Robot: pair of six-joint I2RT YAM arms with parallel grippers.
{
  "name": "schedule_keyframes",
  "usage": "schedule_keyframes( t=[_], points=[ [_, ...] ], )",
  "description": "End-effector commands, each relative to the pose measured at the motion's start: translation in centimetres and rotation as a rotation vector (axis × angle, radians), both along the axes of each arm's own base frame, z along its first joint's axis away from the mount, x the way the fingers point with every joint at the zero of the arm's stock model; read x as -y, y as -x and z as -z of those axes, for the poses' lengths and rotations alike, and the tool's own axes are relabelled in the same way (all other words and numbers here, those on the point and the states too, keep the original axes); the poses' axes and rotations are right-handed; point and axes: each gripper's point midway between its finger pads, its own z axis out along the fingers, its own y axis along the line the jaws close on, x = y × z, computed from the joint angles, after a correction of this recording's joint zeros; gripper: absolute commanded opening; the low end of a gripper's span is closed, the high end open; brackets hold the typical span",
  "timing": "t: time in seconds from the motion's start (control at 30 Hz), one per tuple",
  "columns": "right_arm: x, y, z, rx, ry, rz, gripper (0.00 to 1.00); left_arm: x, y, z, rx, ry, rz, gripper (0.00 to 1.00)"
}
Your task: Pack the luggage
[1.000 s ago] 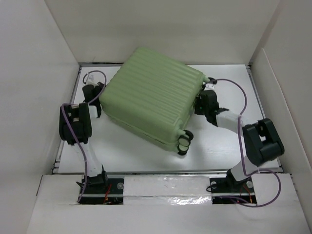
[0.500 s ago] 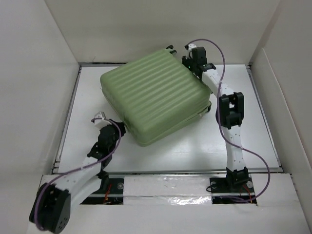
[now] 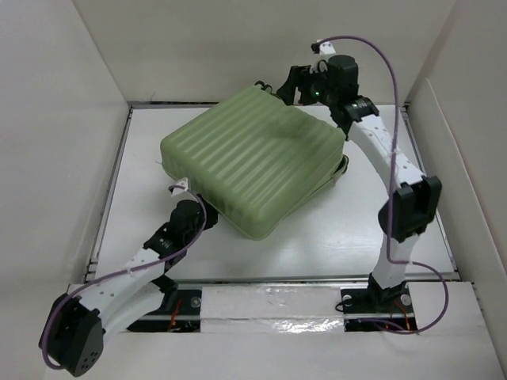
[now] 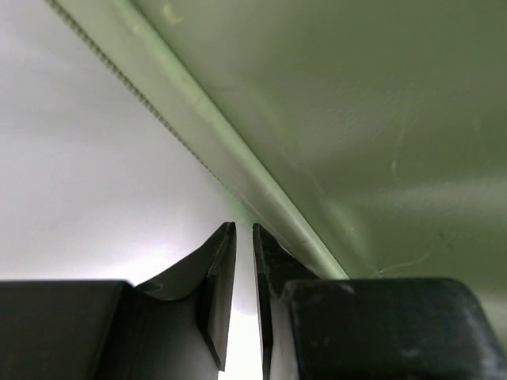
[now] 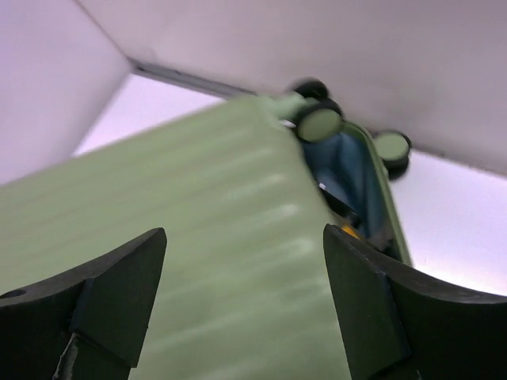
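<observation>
Right now the luggage point(image 3: 253, 162) lies flat in the middle of the table point(image 3: 317, 245), ribbed shell up and turned at an angle, its wheels point(image 5: 321, 123) pointing toward the back wall. It isn't fully shut. From the right wrist view, the two halves gape at the wheel end and show the blue lining point(image 5: 348, 178) with something small and orange tucked inside.

The right gripper point(image 3: 297, 87) hovers above that far corner with its fingers spread wide, holding nothing. The left gripper point(image 3: 192, 212) sits low at the near left corner, just beside the zipper point(image 4: 142, 103) seam. Its fingers are drawn almost together with only a sliver of light between them, and nothing is caught there.

I'd judge the packing itself is over and the closing step is in hand. The lid needs pressing flat at the wheel end so the two rims meet. Then someone has to find the zipper pull, which I can't spot from any angle, and run it round while the other arm steadies the shell.
</observation>
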Motion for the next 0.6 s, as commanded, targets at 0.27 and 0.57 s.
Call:
schedule_keyframes(
  t=[0.27,0.57],
  points=[
    [4.7,14.6,-5.8,0.308,-0.132,0.068,0.03,2.1,-6.1,-9.6,0.113,-0.009,0.023,0.03],
    [9.3,20.8,7.6,0.139,-0.181,0.261,0.0,-4.4,-6.0,-6.8,0.093,0.044,-0.208,0.55]
  ],
)
